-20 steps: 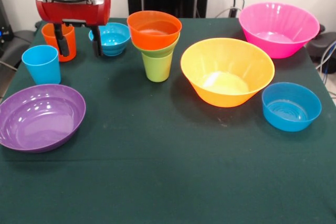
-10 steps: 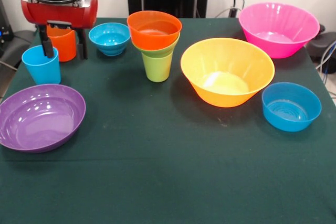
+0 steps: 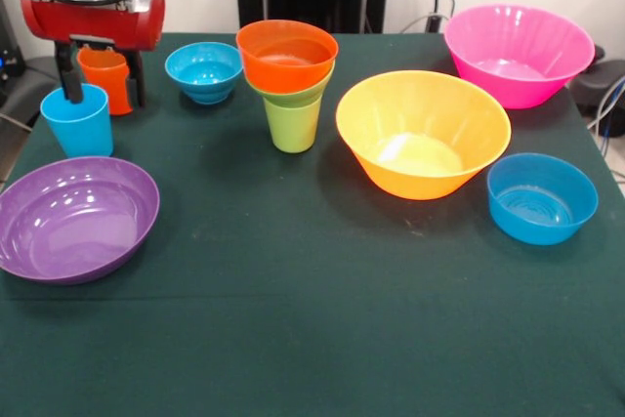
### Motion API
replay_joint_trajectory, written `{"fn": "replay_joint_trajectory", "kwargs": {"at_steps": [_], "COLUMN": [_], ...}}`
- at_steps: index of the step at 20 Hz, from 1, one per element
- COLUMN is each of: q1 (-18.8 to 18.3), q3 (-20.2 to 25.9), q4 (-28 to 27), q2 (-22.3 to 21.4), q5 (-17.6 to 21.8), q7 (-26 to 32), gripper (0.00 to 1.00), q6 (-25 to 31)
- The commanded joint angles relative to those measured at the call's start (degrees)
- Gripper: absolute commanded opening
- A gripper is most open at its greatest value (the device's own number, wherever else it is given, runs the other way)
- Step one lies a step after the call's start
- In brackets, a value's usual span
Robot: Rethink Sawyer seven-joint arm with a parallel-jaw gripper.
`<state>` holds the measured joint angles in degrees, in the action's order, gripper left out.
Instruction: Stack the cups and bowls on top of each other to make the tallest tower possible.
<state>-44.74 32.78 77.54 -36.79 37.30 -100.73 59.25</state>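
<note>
The tower stands mid-table: a lime green cup point(image 3: 293, 122) with a green bowl rim point(image 3: 295, 95) on it and an orange bowl point(image 3: 286, 54) on top. My gripper point(image 3: 102, 85) is open at the far left. Its fingers point(image 3: 68, 80) stand either side of the orange cup point(image 3: 105, 77) in the picture; whether they are around it or in front of it I cannot tell. The left finger's tip overlaps the far rim of the light blue cup point(image 3: 78, 122). A small blue bowl point(image 3: 203, 70) sits to the right of the gripper.
A purple bowl point(image 3: 76, 217) lies at the near left. A yellow-orange bowl point(image 3: 422, 132), a pink bowl point(image 3: 518, 54) and a medium blue bowl point(image 3: 542, 197) stand on the right half of the dark green table point(image 3: 312, 339).
The gripper has moved steadily to the picture's left, away from the small blue bowl, and now stands over the orange and light blue cups. It stays open. No object has moved.
</note>
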Motion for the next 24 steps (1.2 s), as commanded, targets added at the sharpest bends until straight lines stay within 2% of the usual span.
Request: {"fn": "replay_joint_trajectory", "kwargs": {"at_steps": [1,9,15,18,24], "q1": [2.97,4.22,4.16,5.80,6.80], "q3": [-3.28,-5.33,-5.79,-7.82,-8.90], "q4": [-1.73,-2.75,-2.00,-3.53,-4.48], "q2": [2.69,4.22,4.45,5.07,5.08], "q5": [4.01,5.52,4.91,7.30,6.88], "q7": [10.34,6.53,6.21,6.06,6.07], "gripper": [1.00,1.00,1.00,1.00,1.00], "q6": [7.86,5.97,3.53,5.15,6.38]}}
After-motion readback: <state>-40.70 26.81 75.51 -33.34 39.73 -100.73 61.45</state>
